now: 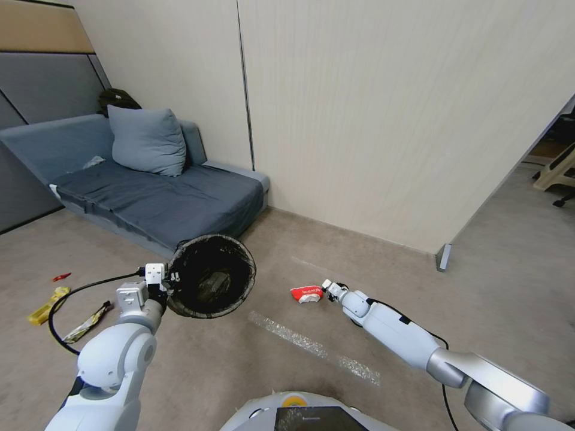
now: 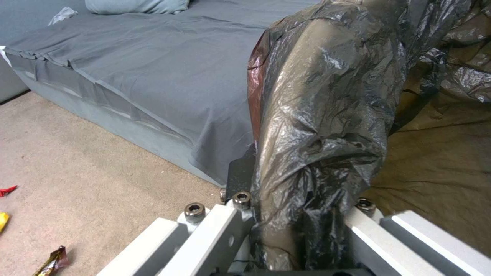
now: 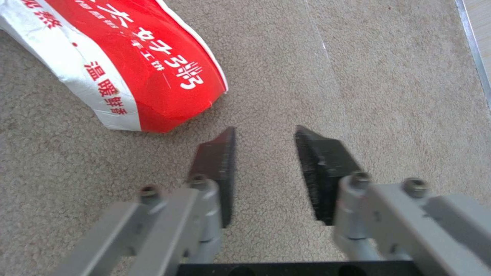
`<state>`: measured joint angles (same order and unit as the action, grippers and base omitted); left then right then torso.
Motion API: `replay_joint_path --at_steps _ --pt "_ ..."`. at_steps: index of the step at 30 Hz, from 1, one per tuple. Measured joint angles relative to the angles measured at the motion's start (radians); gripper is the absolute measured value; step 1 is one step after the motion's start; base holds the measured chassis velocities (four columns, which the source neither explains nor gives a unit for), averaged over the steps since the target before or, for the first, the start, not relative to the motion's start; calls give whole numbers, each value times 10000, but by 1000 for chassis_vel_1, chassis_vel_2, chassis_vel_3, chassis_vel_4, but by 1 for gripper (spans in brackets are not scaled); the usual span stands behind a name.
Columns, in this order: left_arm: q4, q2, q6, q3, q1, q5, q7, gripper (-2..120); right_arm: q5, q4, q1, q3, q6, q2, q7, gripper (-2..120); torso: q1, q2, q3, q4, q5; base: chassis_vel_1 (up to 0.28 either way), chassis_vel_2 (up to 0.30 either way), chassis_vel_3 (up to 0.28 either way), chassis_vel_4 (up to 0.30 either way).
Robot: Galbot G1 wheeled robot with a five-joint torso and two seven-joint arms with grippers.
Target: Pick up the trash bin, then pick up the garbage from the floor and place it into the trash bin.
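Right wrist view shows you the right gripper [image 3: 261, 147] parted and empty just above the carpet, the red-and-white wrapper [image 3: 122, 65] lying just beside one finger, not between them. Your left gripper [image 1: 169, 280] is clamped on the bin [image 1: 211, 275] rim, bin held off the floor.

beige carpet floor [image 1: 179, 371]. pale panel wall [image 1: 389, 120] behind, dark vertical seam. grey-blue sofa [image 1: 162, 203] against wall, grey pillow [image 1: 147, 140] at back, dark bundle [image 1: 117, 99] behind it. clear tape strip [image 1: 311, 347] on carpet. doorway gap at right.
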<state>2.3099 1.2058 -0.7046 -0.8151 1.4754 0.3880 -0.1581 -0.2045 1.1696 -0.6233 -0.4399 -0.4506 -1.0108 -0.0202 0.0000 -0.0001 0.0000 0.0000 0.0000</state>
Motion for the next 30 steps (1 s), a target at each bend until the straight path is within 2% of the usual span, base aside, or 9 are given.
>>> replay_joint_path --at_steps 2,5,6,8,10,11,14,23,30 --pt "6 3 0 1 -1 0 0 1 -1 54 0 3 -18 21 2 47 -1 0 0 0 -1 0 0 0 0" --pt "6 7 -1 -14 10 0 -17 1 -64 207 43 10 -56 79 5 61 0 0 0 0 0 0 0 0 0" --pt "6 7 -1 -14 10 0 -17 1 -64 207 43 10 -56 79 5 61 0 0 0 0 0 0 0 0 0" --pt "-9 6 -7 -20 23 0 -29 1 -162 387 90 8 -110 171 6 72 0 0 0 1 0 0 0 0 0" --pt "-14 24 -20 -20 16 0 -50 1 -242 531 116 4 -142 240 6 81 0 0 0 1 0 0 0 0 0" --pt "-14 24 -20 -20 16 0 -50 1 -242 531 116 4 -142 240 6 81 0 0 0 1 0 0 0 0 0" --pt "-14 53 -64 9 -4 0 -89 1 -360 769 178 -12 -201 331 5 96 0 0 0 -1 0 0 0 0 0" --pt "-49 46 -97 8 -14 -19 -107 1 -802 1228 557 -308 -444 366 -71 100 0 0 1 1 0 0 0 0 0" --pt "-131 98 -83 45 -36 -131 -82 1 -1765 2454 841 -487 -789 567 -269 100 0 0 1 1 -3 0 0 0 0"
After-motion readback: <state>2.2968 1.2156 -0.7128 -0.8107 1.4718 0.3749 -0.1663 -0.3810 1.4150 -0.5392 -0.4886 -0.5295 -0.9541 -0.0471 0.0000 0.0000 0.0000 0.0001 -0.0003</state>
